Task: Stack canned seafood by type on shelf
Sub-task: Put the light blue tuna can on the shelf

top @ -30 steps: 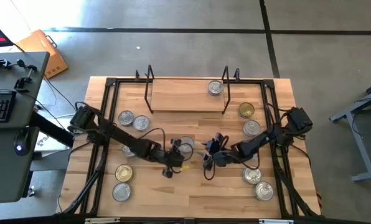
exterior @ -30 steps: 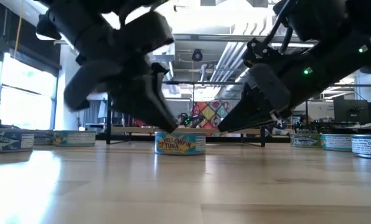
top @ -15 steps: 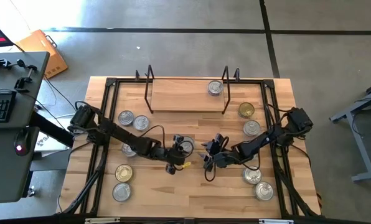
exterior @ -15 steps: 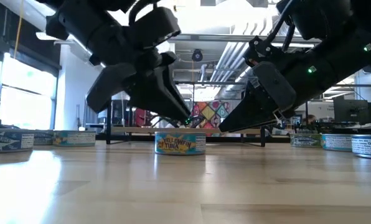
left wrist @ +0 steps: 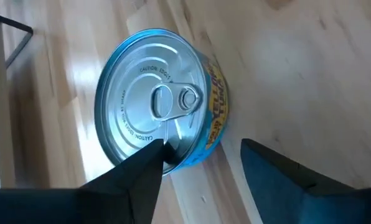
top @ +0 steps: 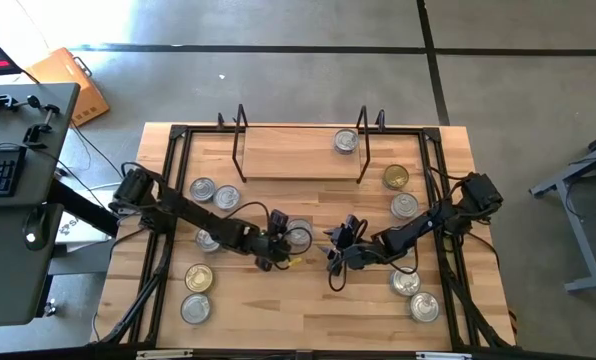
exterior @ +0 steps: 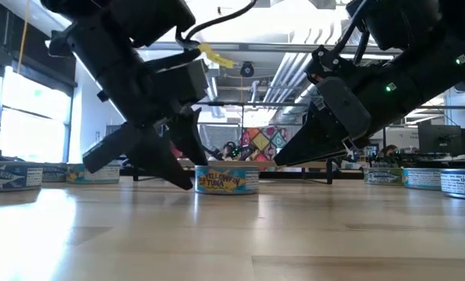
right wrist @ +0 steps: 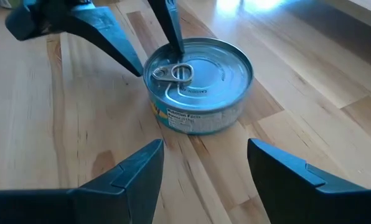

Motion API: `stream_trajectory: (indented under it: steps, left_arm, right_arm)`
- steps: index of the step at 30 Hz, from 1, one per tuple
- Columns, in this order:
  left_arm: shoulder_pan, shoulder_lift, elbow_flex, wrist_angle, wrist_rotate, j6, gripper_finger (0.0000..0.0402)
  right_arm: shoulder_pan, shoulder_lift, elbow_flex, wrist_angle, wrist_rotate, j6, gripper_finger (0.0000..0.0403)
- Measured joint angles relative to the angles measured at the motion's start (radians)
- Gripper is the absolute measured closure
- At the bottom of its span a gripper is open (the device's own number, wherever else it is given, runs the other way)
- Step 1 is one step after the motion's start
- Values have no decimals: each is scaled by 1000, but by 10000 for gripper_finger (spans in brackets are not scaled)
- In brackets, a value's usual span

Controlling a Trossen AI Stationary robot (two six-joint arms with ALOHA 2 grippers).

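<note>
The left gripper has spread its fingers apart since the earlier frame and moved back beside the yellowfin tuna tin, one finger over the lid. The tin stands upright mid-table. The right gripper hovers near it, fingers apart. The shelf lies along the far edge.

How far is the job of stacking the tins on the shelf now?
Done: one tin sits on the shelf. In hand: nothing is held; the left hand stands open at the yellowfin tuna tin, one finger over its top, and the open right hand waits beside it. Left: the other tins on the table.
</note>
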Motion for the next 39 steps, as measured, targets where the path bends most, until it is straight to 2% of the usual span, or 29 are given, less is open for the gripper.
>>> stream_trajectory:
  steps: [4,10,12,14,17,24,31,35,39]
  left_arm:
    - [4,43,4,68,-20,32,238]
    - [-1,103,4,246,-5,84,341]
    - [-6,103,3,259,5,81,376]
    - [-16,94,2,266,11,54,393]
    - [-36,70,-2,256,16,31,393]
    - [-71,2,-5,236,18,74,401]
    - [-71,-26,-4,243,7,75,401]
    - [-71,-26,-3,248,3,82,401]
    - [-71,-26,-3,249,1,76,401]
  right_arm:
    - [0,0,0,1,0,2,179]
    - [1,0,0,1,0,1,179]
    - [4,0,1,4,1,0,179]
    - [18,-17,1,-4,-22,-8,179]
    - [56,-77,1,-18,-39,-34,179]
    - [116,-183,1,-72,14,-123,179]
    - [154,-152,1,-77,-46,-225,179]
    - [136,-103,1,-43,-68,-310,179]
    - [94,-52,8,2,-84,-575,179]
